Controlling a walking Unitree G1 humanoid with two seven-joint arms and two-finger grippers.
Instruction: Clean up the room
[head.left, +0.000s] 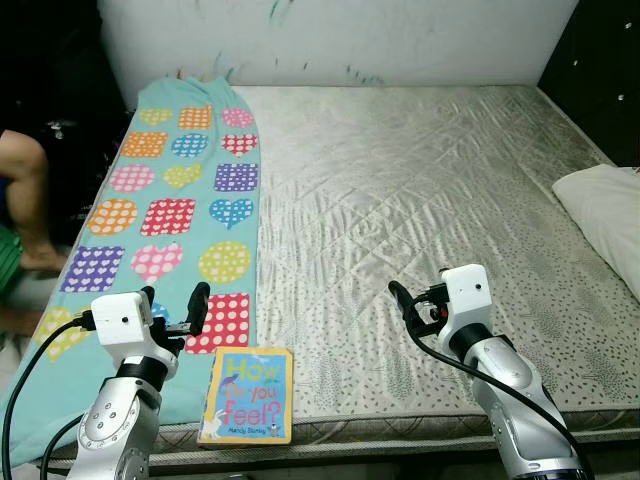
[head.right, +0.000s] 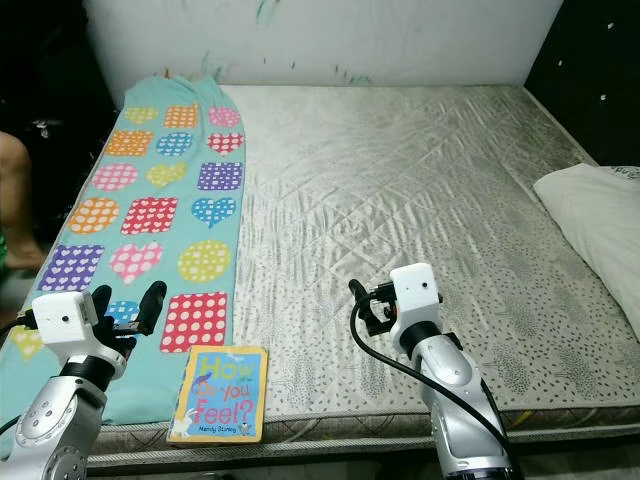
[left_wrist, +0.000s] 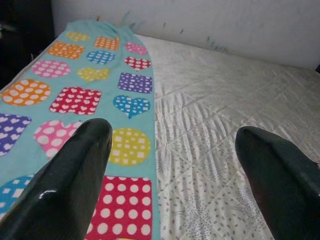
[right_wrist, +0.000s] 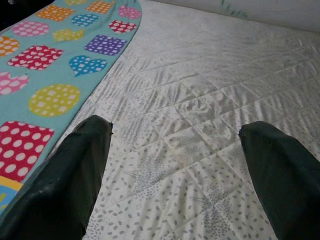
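The book sits flat at the mattress's near edge, long axis pointing away from me, just right of my left gripper, which is spread and empty, so it's way closer than the right gripper, also spread.

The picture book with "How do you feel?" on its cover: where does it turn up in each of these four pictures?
Left eye view: book at the mattress's near edge, just right of the left tool.
Right eye view: book at the bottom left, same near edge.
Left wrist view: not in it.
Right wrist view: only a yellow and blue corner beside a finger.
Shared landmark: the red dotted square on the teal blanket, just beyond the book.
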